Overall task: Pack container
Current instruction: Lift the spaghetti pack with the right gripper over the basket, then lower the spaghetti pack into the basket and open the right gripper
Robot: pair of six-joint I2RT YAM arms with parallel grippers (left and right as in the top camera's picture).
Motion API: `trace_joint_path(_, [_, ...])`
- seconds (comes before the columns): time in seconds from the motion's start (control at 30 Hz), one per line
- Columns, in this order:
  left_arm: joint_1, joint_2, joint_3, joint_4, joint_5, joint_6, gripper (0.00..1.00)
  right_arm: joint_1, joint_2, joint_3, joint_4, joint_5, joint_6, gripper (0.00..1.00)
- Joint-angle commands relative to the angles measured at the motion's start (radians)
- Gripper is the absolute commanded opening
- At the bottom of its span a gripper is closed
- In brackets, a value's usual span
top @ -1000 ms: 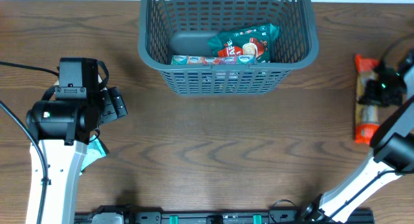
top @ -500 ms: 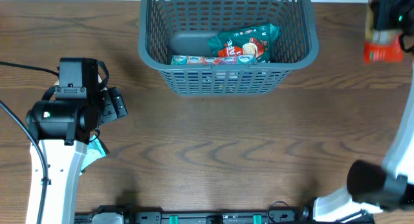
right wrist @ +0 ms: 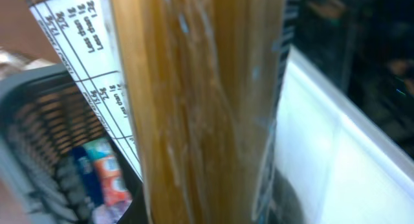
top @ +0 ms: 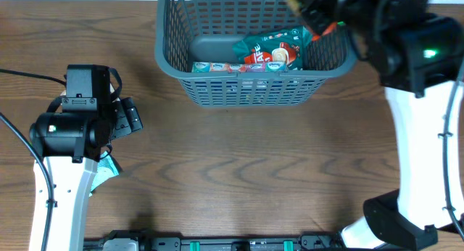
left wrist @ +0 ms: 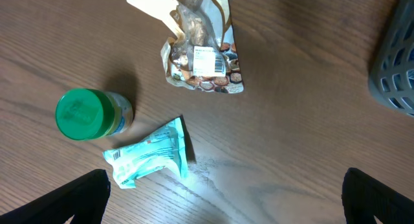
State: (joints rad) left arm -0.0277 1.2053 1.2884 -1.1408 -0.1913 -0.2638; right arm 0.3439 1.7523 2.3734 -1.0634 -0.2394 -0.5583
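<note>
The basket (top: 254, 91) is set at the far middle of the table (top: 239, 171), with snack bags (top: 275, 48) lying inside. A long packet (right wrist: 200, 107) is clamped in the right gripper (top: 313, 10) above the basket's far right corner. The left gripper (left wrist: 226, 208) is spread wide and empty above a green-lidded jar (left wrist: 81, 112) and a teal pouch (left wrist: 152, 153).

We see the container (top: 254, 91), a dark grey slotted basket with a thick rim, standing upright at the table's (top: 254, 171) far edge, with teal and red packets (top: 272, 51) on its solid bottom.
</note>
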Motion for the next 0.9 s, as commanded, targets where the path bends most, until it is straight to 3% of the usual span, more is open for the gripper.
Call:
trace_joint_path(0.0, [0.005,-0.003,-0.006,0.001,-0.019,0.008,0.98,0.031,0.008,0.026,-0.010,-0.041,-0.070,0.01])
trace_joint_path(0.87, [0.005,-0.003,-0.006,0.001,-0.019,0.008,0.99,0.033,0.331,0.006,-0.309,-0.038,-0.132,0.01])
